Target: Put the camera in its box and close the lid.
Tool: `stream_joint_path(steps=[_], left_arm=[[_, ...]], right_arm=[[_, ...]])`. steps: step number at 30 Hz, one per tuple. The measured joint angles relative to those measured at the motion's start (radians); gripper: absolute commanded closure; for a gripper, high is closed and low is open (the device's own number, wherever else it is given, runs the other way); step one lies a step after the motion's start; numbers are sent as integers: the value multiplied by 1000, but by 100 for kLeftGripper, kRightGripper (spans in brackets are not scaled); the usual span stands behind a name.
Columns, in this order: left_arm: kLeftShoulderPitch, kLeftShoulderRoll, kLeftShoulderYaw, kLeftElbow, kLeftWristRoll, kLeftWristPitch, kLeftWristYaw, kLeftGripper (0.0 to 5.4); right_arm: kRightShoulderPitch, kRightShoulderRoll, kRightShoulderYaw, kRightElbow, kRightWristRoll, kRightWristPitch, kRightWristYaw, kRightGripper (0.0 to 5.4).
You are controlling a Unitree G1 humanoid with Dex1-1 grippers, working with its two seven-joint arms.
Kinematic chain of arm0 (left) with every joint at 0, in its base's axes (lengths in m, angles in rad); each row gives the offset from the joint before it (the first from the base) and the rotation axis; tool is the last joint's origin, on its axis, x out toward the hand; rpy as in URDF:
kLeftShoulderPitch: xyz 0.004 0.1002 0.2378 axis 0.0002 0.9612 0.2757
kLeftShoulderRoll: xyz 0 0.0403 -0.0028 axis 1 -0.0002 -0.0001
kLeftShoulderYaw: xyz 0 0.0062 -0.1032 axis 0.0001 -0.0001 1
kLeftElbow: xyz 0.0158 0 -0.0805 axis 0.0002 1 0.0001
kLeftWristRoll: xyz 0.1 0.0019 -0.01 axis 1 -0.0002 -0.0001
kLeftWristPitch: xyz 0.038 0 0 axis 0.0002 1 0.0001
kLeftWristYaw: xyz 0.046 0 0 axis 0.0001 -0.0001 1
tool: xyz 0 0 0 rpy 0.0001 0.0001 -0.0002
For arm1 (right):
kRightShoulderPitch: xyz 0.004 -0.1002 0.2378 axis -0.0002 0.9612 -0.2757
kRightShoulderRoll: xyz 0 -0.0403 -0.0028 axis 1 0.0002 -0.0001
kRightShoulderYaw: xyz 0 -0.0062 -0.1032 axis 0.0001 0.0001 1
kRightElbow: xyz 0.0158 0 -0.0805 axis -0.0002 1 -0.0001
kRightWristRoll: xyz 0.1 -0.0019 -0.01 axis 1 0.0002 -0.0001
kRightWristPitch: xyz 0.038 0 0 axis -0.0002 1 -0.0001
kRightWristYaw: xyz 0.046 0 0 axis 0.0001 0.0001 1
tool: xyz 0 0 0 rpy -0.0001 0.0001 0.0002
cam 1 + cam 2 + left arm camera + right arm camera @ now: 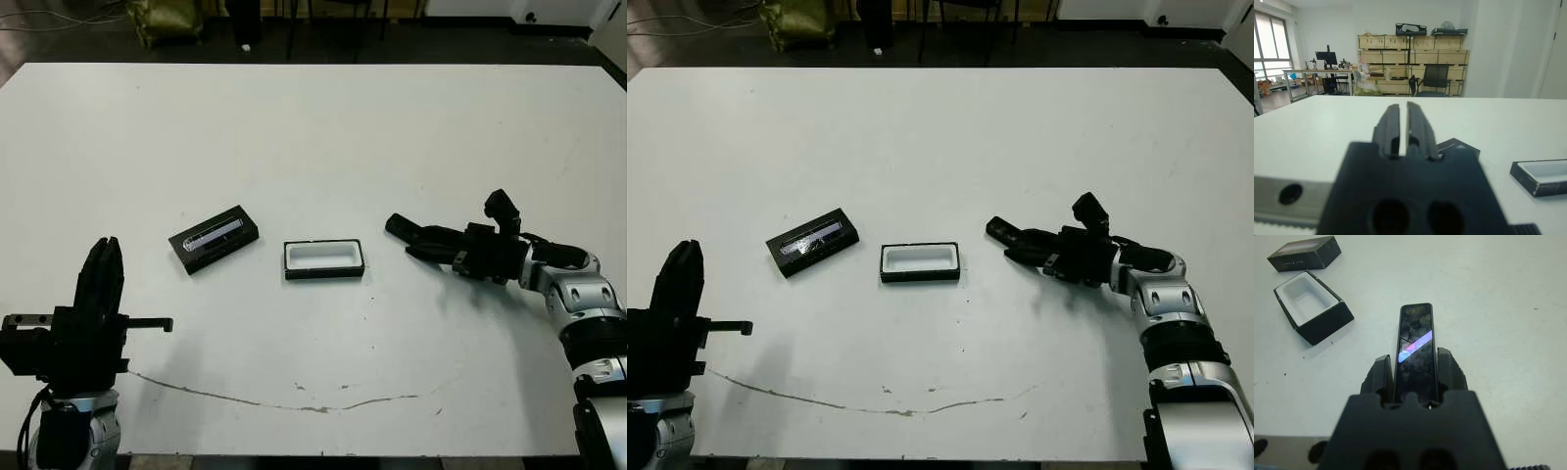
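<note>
My right gripper (1414, 360) is shut on the camera (1415, 340), a slim black bar that sticks out past the fingertips. It hovers just over the table, right of the box (323, 273), and the camera's free end (400, 226) points toward it. The box, a shallow black tray with a white lining, lies open and empty mid-table; it also shows in the right wrist view (1322, 323). The lid (215, 238), black with a silvery strip, lies just left of the box. My left gripper (106, 253) is shut and holds nothing, near the front left edge.
A thin dark scratch (294, 403) runs along the white table near its front edge. Beyond the far edge stand chairs and shelves (1410, 58). Bare table surface lies between the box and my right gripper.
</note>
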Motion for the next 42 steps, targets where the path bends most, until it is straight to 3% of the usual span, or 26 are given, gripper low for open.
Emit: stream_joint_path(steps=[31,38,42], left_arm=[[0,-1,-6,-1,6,5,0,540],[4,-1,-7,-1,5,-2,0,540],[6,-3,-9,0,7,-9,0,540]], right_arm=[[-39,10,-35,-92,43,95,71,474],[-76,1,-32,-133,41,101,96,474],[-119,2,-35,-115,42,53,126,474]])
